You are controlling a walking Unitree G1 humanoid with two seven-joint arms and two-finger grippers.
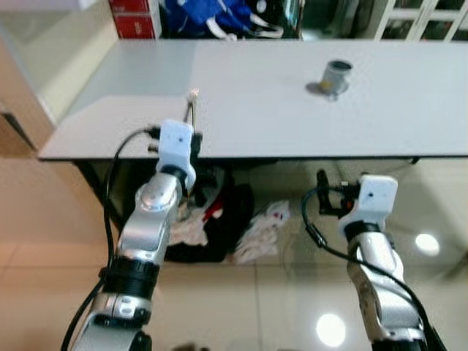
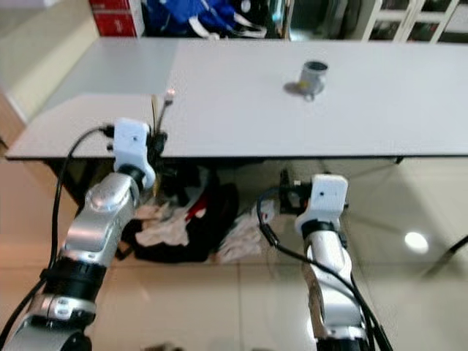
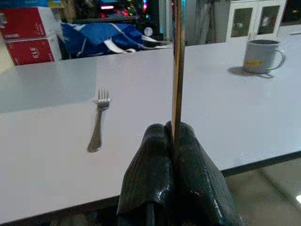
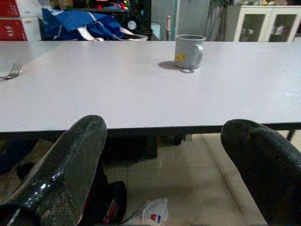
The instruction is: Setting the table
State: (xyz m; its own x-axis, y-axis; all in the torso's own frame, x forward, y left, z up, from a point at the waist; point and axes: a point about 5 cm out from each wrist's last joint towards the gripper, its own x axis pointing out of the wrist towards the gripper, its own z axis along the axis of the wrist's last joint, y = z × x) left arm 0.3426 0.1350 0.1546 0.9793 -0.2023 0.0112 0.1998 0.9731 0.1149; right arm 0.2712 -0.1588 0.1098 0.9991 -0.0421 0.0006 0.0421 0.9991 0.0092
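The left gripper, jaws clenched on a thin shiny metal utensil handle, stands at the long pale grey counter edge; the right gripper, jaws released, waits in front of it; farther on lie a silver fork and grey ceramic mug

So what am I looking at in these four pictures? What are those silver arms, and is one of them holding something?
The two wide pictures come from a camera pair on a walking robot's head, looking down at its own silver arms. The other two come from cameras on each wrist, looking along the black fingers. The left pincer is shut on a thin metal utensil held upright at the near edge of the long grey table; which kind I cannot tell. The right pincer is open and holds nothing, in front of the table edge. On the table lie a fork and a grey mug. Under the table sits a heap of clothes and bags.
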